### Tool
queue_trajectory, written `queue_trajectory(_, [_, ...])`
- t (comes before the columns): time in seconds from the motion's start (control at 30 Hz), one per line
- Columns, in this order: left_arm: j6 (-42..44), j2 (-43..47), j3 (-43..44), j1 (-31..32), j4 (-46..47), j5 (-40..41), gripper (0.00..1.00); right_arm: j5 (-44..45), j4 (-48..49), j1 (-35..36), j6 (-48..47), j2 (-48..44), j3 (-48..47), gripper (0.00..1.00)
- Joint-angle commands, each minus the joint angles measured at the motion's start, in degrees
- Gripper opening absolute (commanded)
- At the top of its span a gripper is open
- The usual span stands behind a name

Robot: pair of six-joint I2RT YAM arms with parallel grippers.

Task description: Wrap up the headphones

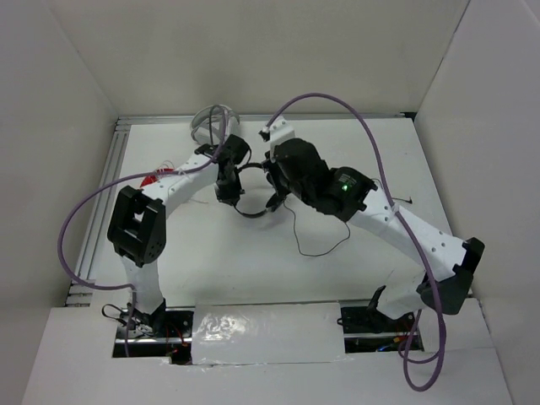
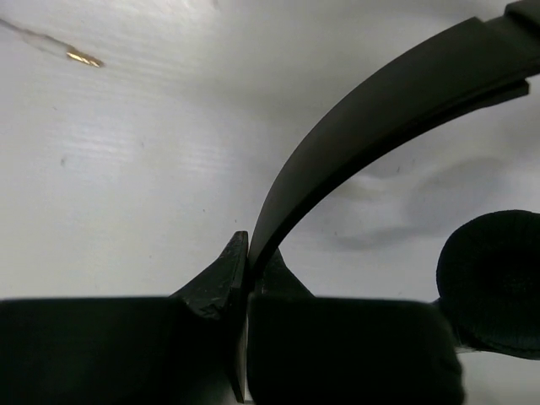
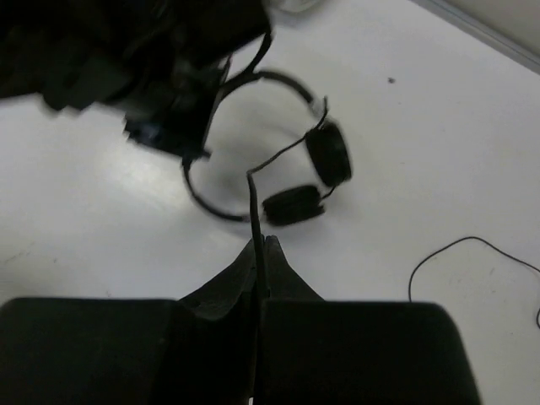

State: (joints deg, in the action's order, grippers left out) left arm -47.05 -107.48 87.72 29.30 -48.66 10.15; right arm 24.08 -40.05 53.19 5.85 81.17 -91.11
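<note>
Presently the left gripper (image 2: 246, 270) is clamped on the headband (image 2: 363, 110) of the headphones (image 3: 327, 154) over the table (image 1: 253, 270) centre, and the right gripper (image 3: 260, 253) pinches the cable (image 3: 253, 202); wraps should be laid taut and close.

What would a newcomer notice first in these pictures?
Mid-table, both arms meet over the black on-ear headphones with round padded earcups. The left gripper is shut on the thin black headband. The right gripper pinches the thin black cable, whose slack curls on the white table.

Grey-white headphones (image 1: 209, 121) lie at the far edge of the tabletop (image 1: 219, 270); red headphones (image 1: 155, 177) show near its left edge, largely hidden.
</note>
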Motion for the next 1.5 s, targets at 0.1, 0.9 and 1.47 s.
queue_trajectory(0.1, [-5.42, -4.22, 12.11, -7.49, -5.21, -3.64, 0.00, 0.36, 3.31, 8.76, 2.58, -5.05, 6.81, 0.00])
queue_trajectory(0.9, [-4.45, 10.79, 12.65, -18.58, 4.10, -22.89, 0.00, -13.79, 39.52, 17.13, 6.37, 3.11, 33.72, 0.00])
queue_trajectory(1.47, [3.00, 24.23, -1.23, -27.89, 18.93, -44.22, 0.00, -17.12, 61.67, 6.86, 9.01, -9.00, 58.23, 0.00])
